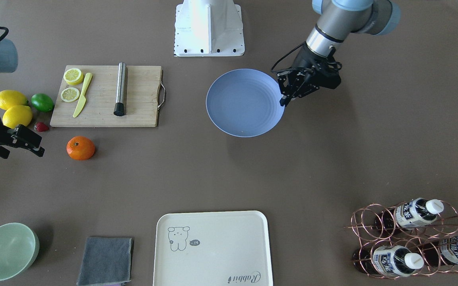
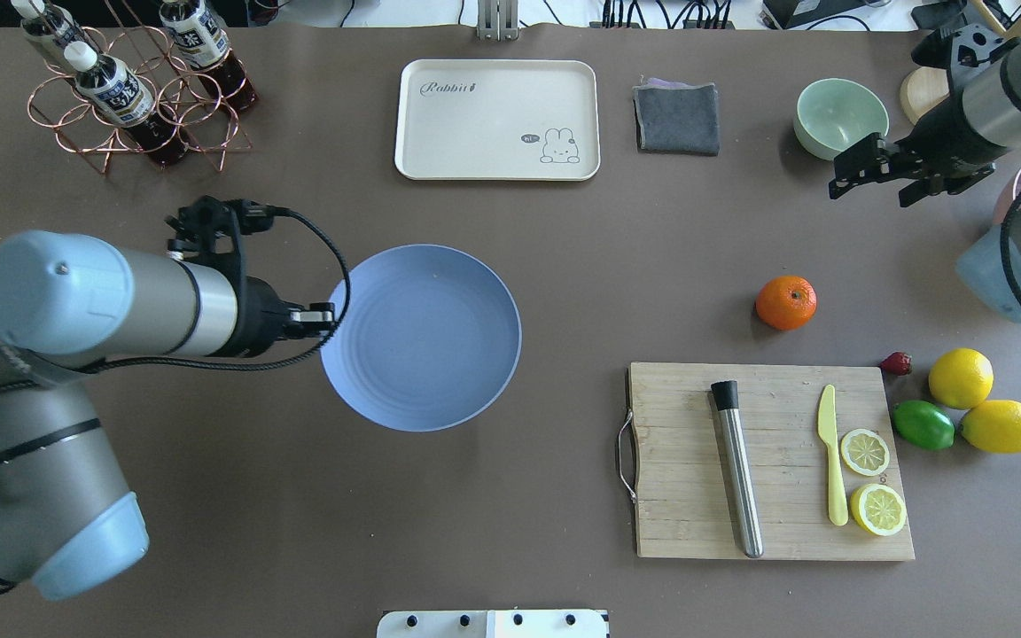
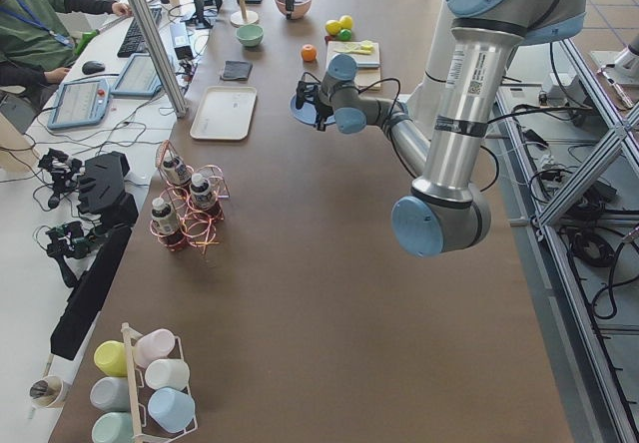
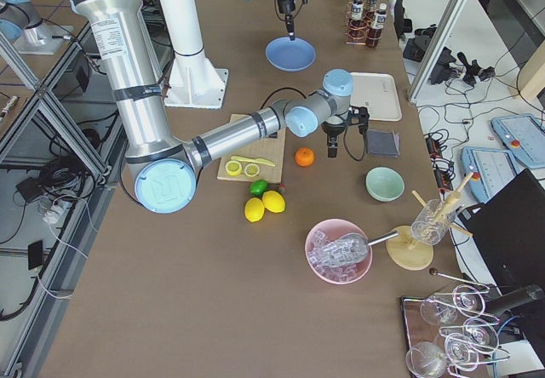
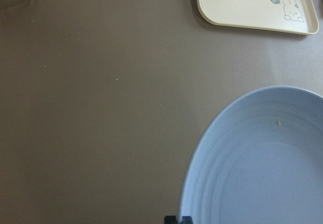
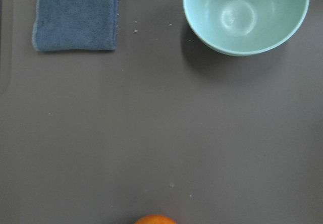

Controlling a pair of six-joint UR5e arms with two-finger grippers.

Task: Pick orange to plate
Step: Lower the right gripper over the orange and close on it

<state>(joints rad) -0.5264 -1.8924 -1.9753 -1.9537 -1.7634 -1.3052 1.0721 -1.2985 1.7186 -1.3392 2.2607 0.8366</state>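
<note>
The orange [image 1: 80, 147] lies on the brown table beyond the cutting board and also peeks in at the bottom edge of the right wrist view as the orange [image 6: 155, 219]. My right gripper [image 1: 22, 153] hovers open above the table beside it, a short way off toward the green bowl, with nothing between its fingers. The blue-lavender plate [image 1: 245, 102] is held empty in the air above mid-table. My left gripper [image 1: 283, 102] stands at the plate's rim on my left side, shut on that edge. In the left wrist view its dark fingertips [image 5: 178, 219] just show against the rim.
A wooden cutting board [image 2: 697, 523] carries a metal rod, a yellow knife and lemon slices. Two lemons [image 2: 961, 377], a lime [image 2: 923, 424] and a strawberry lie beside it. A green bowl [image 2: 840, 115], grey cloth [image 2: 676, 118], cream tray [image 2: 497, 120] and bottle rack [image 2: 134, 97] line the far edge.
</note>
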